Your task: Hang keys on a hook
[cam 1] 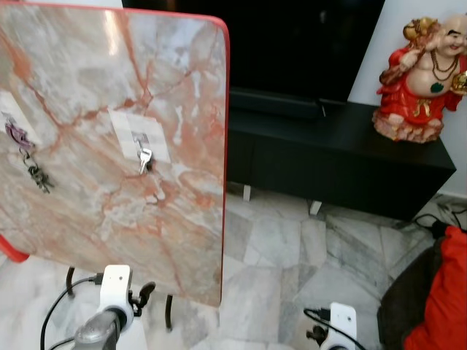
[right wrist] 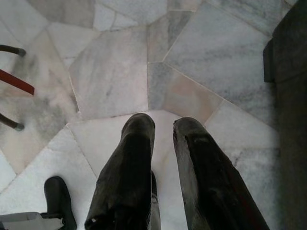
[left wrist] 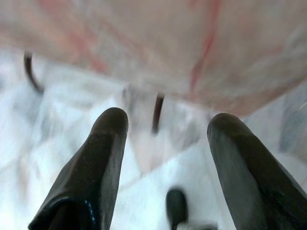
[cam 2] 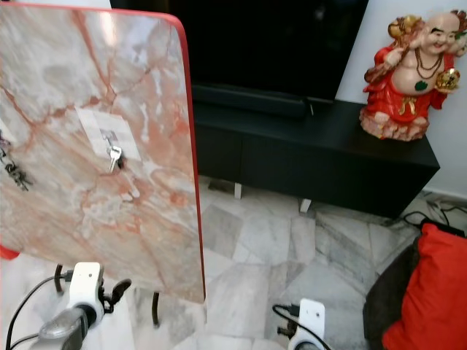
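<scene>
From the head camera, the keys (cam 1: 144,158) already hang from the hook (cam 1: 139,138) on a white pad stuck to the tilted marble board (cam 1: 87,87), so the hanging looks done; another bunch (cam 1: 36,175) hangs further left. The left wrist view, rather blurred, shows the left gripper (left wrist: 165,143) spread wide and empty, low before the board. The right wrist view shows the right gripper (right wrist: 163,143) nearly closed, empty, over the floor (right wrist: 110,72).

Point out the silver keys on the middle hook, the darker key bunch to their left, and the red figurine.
silver keys (cam 1: 144,158): left eye view, on the key blades.
dark key bunch (cam 1: 36,175): left eye view, on the hanging cluster.
red figurine (cam 1: 421,73): left eye view, on its belly.
</scene>
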`<state>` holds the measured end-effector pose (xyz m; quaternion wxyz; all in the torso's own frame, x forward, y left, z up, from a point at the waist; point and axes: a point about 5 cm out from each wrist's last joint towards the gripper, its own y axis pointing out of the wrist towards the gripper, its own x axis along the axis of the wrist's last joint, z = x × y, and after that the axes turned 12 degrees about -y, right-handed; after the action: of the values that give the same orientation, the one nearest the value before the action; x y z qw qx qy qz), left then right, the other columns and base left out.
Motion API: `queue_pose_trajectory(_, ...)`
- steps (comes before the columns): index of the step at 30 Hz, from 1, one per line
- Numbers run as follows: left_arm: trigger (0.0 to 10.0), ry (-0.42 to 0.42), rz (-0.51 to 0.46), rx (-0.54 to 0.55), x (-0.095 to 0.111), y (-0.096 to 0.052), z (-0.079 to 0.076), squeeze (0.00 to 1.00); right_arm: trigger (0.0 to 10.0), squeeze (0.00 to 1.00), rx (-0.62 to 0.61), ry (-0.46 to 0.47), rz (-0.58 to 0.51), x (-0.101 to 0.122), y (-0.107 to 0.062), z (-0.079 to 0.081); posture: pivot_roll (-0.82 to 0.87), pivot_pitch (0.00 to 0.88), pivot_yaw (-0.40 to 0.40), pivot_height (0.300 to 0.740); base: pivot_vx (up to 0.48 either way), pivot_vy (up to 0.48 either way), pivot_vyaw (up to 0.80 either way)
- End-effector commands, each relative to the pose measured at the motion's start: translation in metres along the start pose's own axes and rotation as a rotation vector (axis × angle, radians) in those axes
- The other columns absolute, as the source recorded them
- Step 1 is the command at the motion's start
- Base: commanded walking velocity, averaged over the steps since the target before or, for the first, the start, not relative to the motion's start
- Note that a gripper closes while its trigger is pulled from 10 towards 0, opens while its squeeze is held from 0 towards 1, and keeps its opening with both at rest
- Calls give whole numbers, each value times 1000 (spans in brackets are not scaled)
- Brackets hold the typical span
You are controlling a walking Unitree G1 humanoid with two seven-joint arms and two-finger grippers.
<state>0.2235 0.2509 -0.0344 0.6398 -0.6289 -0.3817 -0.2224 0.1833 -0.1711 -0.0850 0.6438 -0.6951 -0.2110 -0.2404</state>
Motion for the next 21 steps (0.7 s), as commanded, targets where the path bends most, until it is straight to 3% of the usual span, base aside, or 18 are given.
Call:
queue_pose_trajectory(1, 10000, 49, 82, 38, -20, -3, 5, 0, 10000, 0, -15, 13, 28, -8, -2, -5, 28, 0, -38, 740, 0, 0, 0)
queue_pose_trajectory(9, 10000, 67, 230, 75, -63, -12, 3, 0, 10000, 0, -10, 9, 51, -16, -3, -6, 29, 0, -35, 740, 0, 0, 0)
queue_pose_trajectory(15, 10000, 48, 255, 97, -70, -15, 6, 0, 10000, 0, -7, 13, 52, -16, -3, -5, 26, 0, -34, 740, 0, 0, 0)
queue_pose_trajectory(21, 10000, 54, 273, 130, -70, -21, 29, 0, 10000, 0, -5, 12, 51, -16, -3, -6, 31, 0, -41, 740, 0, 322, 0)
